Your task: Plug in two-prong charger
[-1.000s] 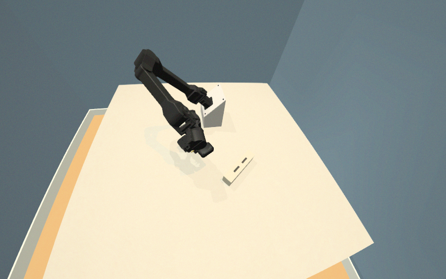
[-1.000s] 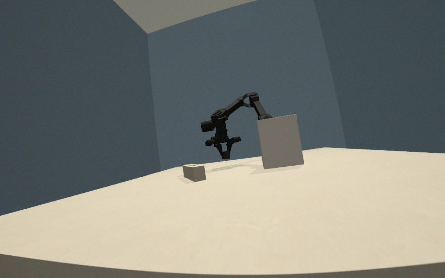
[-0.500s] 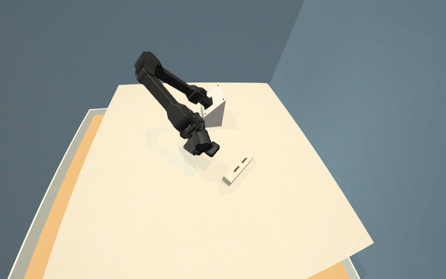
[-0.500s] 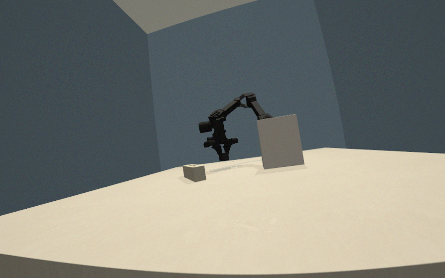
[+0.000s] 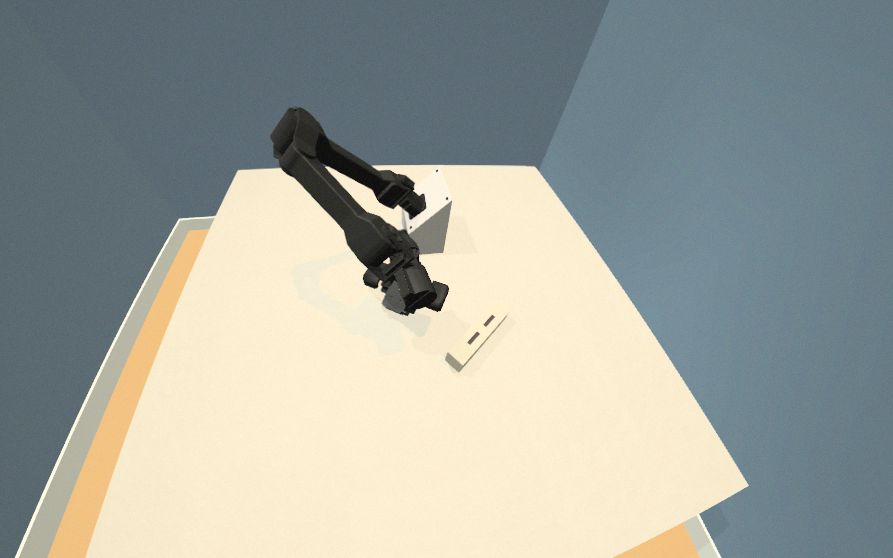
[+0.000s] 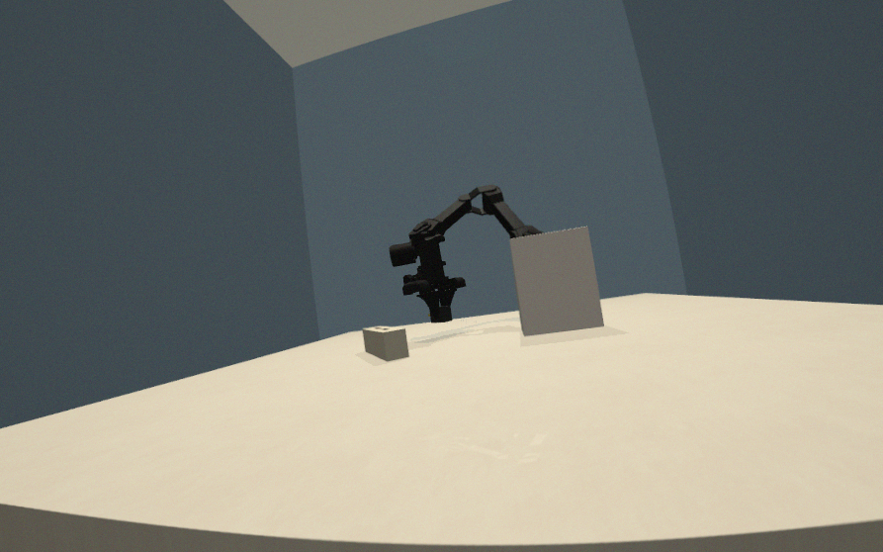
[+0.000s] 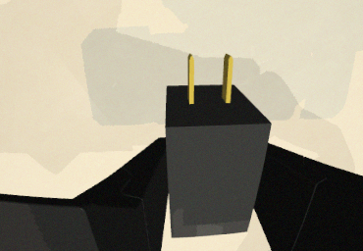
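Observation:
My gripper [image 5: 423,297] [image 6: 440,310] [image 7: 201,145] is shut on the dark grey two-prong charger [image 7: 216,149]. Its two yellow prongs [image 7: 209,78] point out sideways from the fingers, not down toward the bare table top. I hold it above the table, to the left of the power strip [image 5: 464,355] [image 6: 387,344] and apart from it. The power strip is a small cream block lying flat, with two dark slots [image 5: 481,329] on its top face. It does not show in the wrist view. In the top and exterior views the charger is hard to tell from the black fingers.
A pale grey box [image 5: 430,220] [image 6: 557,281] stands at the arm's base, behind the gripper. The cream table top [image 5: 366,451] [image 6: 498,425] lies over a lower orange surface with a grey rim [image 5: 123,388]. Blue walls stand around it.

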Motion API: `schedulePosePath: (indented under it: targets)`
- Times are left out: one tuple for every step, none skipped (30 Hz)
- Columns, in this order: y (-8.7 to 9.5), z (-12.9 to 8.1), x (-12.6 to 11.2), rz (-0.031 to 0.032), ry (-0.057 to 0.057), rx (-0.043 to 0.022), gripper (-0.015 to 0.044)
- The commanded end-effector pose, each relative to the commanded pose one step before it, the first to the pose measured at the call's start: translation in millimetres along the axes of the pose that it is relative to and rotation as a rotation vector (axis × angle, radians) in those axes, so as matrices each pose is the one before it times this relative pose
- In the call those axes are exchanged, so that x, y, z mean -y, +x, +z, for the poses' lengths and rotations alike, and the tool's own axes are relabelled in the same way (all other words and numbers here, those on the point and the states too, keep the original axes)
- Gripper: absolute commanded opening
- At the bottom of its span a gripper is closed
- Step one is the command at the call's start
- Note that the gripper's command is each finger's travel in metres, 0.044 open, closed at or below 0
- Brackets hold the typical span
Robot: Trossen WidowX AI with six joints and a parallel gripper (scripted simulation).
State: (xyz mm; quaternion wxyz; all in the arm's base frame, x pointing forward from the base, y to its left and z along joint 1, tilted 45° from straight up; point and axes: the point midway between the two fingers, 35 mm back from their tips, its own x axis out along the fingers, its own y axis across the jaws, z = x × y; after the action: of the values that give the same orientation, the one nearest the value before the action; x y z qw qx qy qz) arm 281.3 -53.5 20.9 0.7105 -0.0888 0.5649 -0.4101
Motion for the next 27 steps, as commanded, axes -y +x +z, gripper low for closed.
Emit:
schedulePosePath:
  targets:
    - [1.66, 1.13, -5.10, -0.00482, -0.0761, 0.00458, 0.0000]
    - [0.45, -0.03, -1.06, -0.00101, -0.0174, 0.00015, 0.0000]
    - [0.45, -0.01, -1.06, -0.00102, -0.0174, 0.00014, 0.0000]
    - [0.45, 0.00, -1.06, -0.00102, -0.0174, 0.00013, 0.0000]
    - [0.45, 0.01, -1.06, -0.00102, -0.0174, 0.00011, 0.0000]
    - [0.45, 0.03, -1.06, -0.00103, -0.0174, 0.00010, 0.0000]
    - [0.45, 0.04, -1.06, -0.00103, -0.0174, 0.00009, 0.0000]
    - [0.45, 0.05, -1.06, -0.00103, -0.0174, 0.00008, 0.0000]
    - [0.45, 0.06, -1.06, -0.00104, -0.0174, 0.00006, 0.0000]
    - [0.45, 0.08, -1.07, -0.00104, -0.0174, 0.00005, 0.0000]
    - [0.46, 0.09, -1.07, -0.00104, -0.0174, 0.00004, 0.0000]
    - [0.46, 0.10, -1.07, -0.00104, -0.0174, 0.00002, 0.0000]
    - [0.46, 0.12, -1.06, -0.00105, -0.0174, 0.00001, 0.0000]
    - [0.46, 0.13, -1.06, -0.00105, -0.0174, 0.00000, 0.0000]
    - [0.46, 0.14, -1.06, -0.00105, -0.0174, -0.00002, 0.0000]
    - [0.46, 0.16, -1.06, -0.00105, -0.0174, -0.00003, 0.0000]
    - [0.46, 0.17, -1.06, -0.00105, -0.0174, -0.00004, 0.0000]
    - [0.46, 0.18, -1.06, -0.00106, -0.0174, -0.00006, 0.0000]
    - [0.46, 0.20, -1.06, -0.00106, -0.0174, -0.00007, 0.0000]
    - [0.47, 0.21, -1.06, -0.00106, -0.0174, -0.00008, 0.0000]
    - [0.47, 0.22, -1.06, -0.00106, -0.0174, -0.00010, 0.0000]
    - [0.47, 0.24, -1.06, -0.00106, -0.0174, -0.00011, 0.0000]
    - [0.47, 0.25, -1.05, -0.00106, -0.0174, -0.00012, 0.0000]
    - [0.47, 0.26, -1.05, -0.00106, -0.0174, -0.00014, 0.0000]
    - [0.47, 0.27, -1.05, -0.00106, -0.0174, -0.00015, 0.0000]
    - [0.47, 0.29, -1.05, -0.00106, -0.0174, -0.00017, 0.0000]
    - [0.47, 0.30, -1.04, -0.00106, -0.0174, -0.00018, 0.0000]
